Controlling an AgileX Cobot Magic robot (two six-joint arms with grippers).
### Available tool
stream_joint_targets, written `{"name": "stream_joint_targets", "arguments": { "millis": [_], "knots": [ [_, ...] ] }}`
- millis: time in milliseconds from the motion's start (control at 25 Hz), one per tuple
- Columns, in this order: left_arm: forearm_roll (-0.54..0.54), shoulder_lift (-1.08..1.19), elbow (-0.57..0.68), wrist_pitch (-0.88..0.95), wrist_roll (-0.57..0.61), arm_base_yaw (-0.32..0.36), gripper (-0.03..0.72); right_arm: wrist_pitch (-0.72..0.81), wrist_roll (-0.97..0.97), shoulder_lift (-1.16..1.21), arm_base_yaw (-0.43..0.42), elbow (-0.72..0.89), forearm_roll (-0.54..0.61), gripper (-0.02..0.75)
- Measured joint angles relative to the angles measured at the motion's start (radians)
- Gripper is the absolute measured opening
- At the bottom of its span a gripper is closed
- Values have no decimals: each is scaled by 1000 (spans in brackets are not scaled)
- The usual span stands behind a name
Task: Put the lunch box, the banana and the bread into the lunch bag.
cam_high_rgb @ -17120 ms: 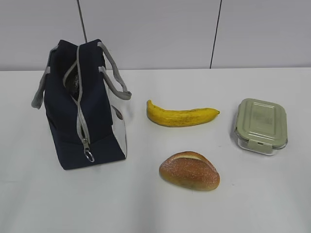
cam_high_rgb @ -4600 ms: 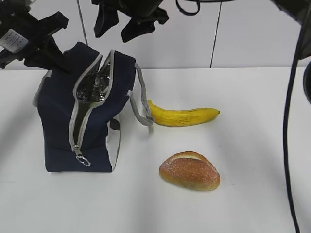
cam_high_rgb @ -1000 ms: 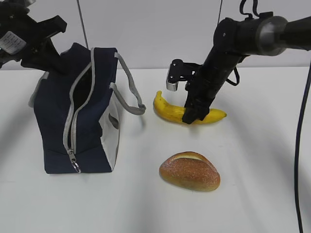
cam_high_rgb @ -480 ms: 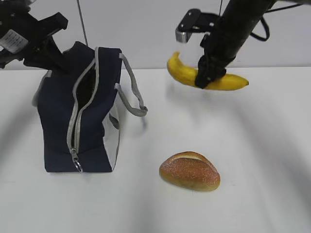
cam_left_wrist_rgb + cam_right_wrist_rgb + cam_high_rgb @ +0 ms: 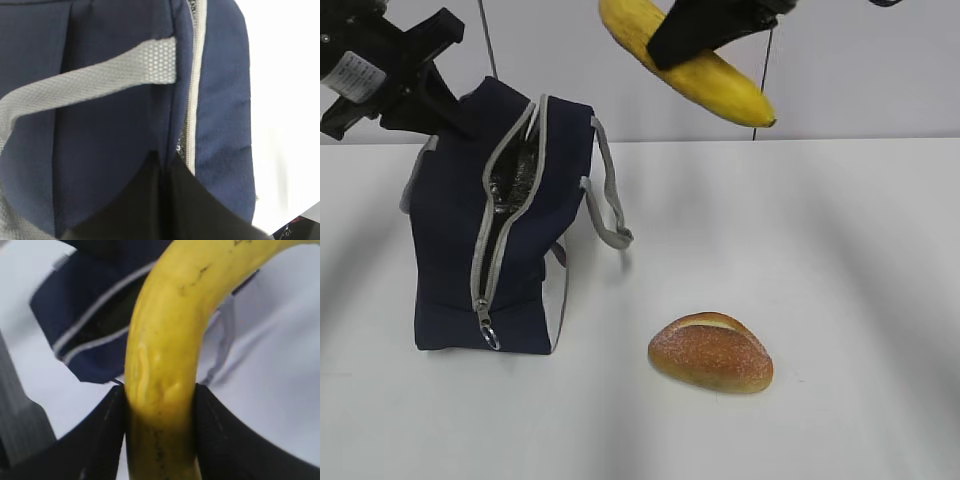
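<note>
While your right claw [image 5: 159, 405] clamps the banana [image 5: 695, 65] high above the table's [image 5: 840, 260] far edge, your left claw [image 5: 415, 85], closed tight, pinches the bag's [image 5: 450, 260] left side near the top. Bag sits unzipped at left; bread [image 5: 711, 352] near front-centre.

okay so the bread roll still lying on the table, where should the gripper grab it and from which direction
Probably across the short width at the middle of the bread, coming straight down from above. It lies flat on the table with its long axis left to right, domed top up and clear space all around, so fingers can drop in front and behind.
</note>
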Motion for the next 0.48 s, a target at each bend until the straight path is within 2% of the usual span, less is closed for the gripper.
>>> {"name": "stream_joint_targets", "arguments": {
  "millis": [120, 480],
  "knots": [
    [-9, 0, 0, 1, 0, 0, -3, 0, 23, 2, 15, 0, 105, 309],
    [-26, 0, 0, 6, 0, 0, -3, 0, 76, 114, 126, 0, 157, 309]
  ]
}}
